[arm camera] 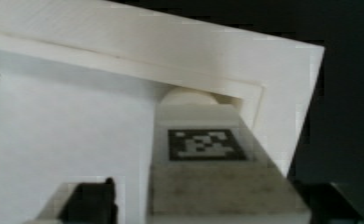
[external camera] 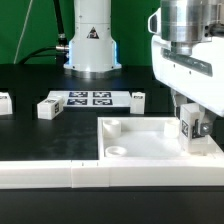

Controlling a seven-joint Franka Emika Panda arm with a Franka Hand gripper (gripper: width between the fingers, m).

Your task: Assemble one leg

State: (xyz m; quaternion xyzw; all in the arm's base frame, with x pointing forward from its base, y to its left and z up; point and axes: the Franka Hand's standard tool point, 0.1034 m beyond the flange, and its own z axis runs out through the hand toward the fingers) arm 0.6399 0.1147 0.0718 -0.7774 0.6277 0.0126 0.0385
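Note:
My gripper [external camera: 192, 128] is opening around a leg [external camera: 189, 124], a chunky white block with a black-and-white tag, which stands upright over the far right corner of the large white panel [external camera: 150, 145]. In the wrist view the leg [arm camera: 211, 150] runs between my two dark fingers [arm camera: 94, 203] down to the panel's corner [arm camera: 214, 98], where its far end meets a round socket. Whether it sits in the socket I cannot tell. The panel [arm camera: 54, 120] fills most of that view.
Other loose legs lie on the black table: one at the exterior view's left edge [external camera: 4, 101], one nearer the middle [external camera: 49, 106], one at the back [external camera: 138, 97]. The marker board [external camera: 88, 98] lies before the robot base [external camera: 90, 45]. A white rail [external camera: 50, 172] runs along the front.

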